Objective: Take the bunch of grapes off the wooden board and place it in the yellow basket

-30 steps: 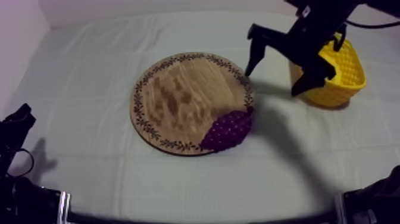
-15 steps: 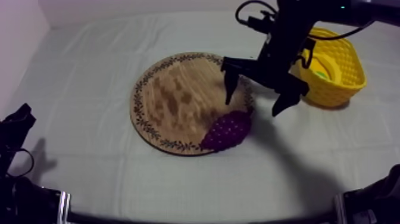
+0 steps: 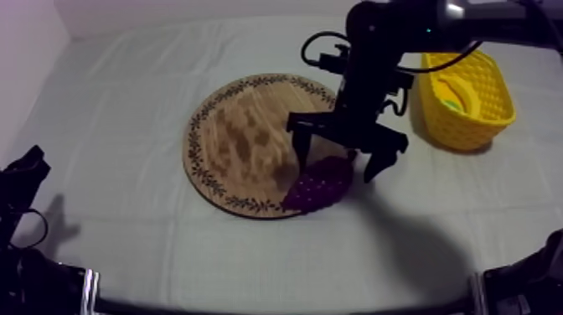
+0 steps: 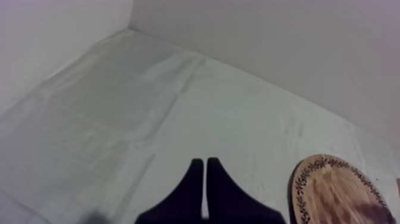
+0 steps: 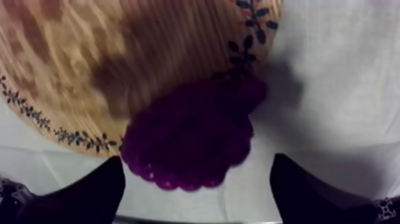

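Observation:
A purple bunch of grapes [image 3: 319,184] lies on the front right rim of the round wooden board [image 3: 243,138], partly overhanging the cloth. My right gripper [image 3: 337,161] hangs open just above it, one finger on each side. In the right wrist view the grapes [image 5: 191,136] sit between the wide-apart fingertips [image 5: 95,187], over the board's patterned rim [image 5: 53,128]. The yellow basket [image 3: 469,102] stands at the right, with something yellow inside. My left gripper [image 3: 21,180] rests low at the left; in the left wrist view its fingers [image 4: 191,184] lie together as a narrow wedge.
The grey-white cloth [image 3: 117,92] spreads flat around the board. A wall runs along the far and left edges of the table [image 4: 238,36]. The right arm [image 3: 419,25] reaches in from the upper right, passing beside the basket.
My right gripper has moved from beside the basket leftward and down, across the board's right edge, until it straddles the grapes. It stays open. The left arm has not moved.

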You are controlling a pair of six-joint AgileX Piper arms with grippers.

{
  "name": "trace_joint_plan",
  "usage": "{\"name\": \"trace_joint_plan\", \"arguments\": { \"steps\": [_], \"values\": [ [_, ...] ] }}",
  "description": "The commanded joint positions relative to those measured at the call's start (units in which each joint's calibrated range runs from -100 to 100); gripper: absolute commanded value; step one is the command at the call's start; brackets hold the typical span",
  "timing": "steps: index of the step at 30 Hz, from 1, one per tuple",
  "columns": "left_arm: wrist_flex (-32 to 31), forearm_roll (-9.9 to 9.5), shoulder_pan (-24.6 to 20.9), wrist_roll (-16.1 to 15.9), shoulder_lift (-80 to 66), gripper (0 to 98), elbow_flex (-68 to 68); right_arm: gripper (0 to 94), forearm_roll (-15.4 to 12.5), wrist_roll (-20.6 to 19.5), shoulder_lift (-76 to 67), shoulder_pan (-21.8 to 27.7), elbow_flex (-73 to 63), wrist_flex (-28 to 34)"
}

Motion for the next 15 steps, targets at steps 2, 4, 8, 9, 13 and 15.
{"name": "trace_joint_plan", "arguments": {
  "steps": [2,4,8,9,13,15],
  "values": [
    [0.03,0.01,-0.01,0.0,0.03,0.0,0.04,82.1,0.01,0.01,2.32,-0.02,-0.59,0.17],
    [0.03,0.01,-0.01,0.0,0.03,0.0,0.04,82.6,-0.04,0.11,3.54,0.0,-0.95,-0.03],
    [0.03,0.01,-0.01,0.0,0.03,0.0,0.04,82.2,-0.16,0.32,5.4,-0.01,-1.33,-0.66],
    [0.03,0.01,-0.01,0.0,0.03,0.0,0.04,81.9,-0.2,0.37,5.83,-0.02,-1.4,-0.78],
    [0.03,0.01,-0.01,0.0,0.03,0.0,0.04,79.5,-0.17,0.42,7.46,-0.2,-2.25,-0.95],
    [0.03,0.01,-0.01,0.0,0.03,0.0,0.04,77.0,-0.13,0.41,8.1,-0.24,-2.73,-0.93]
  ]
}}
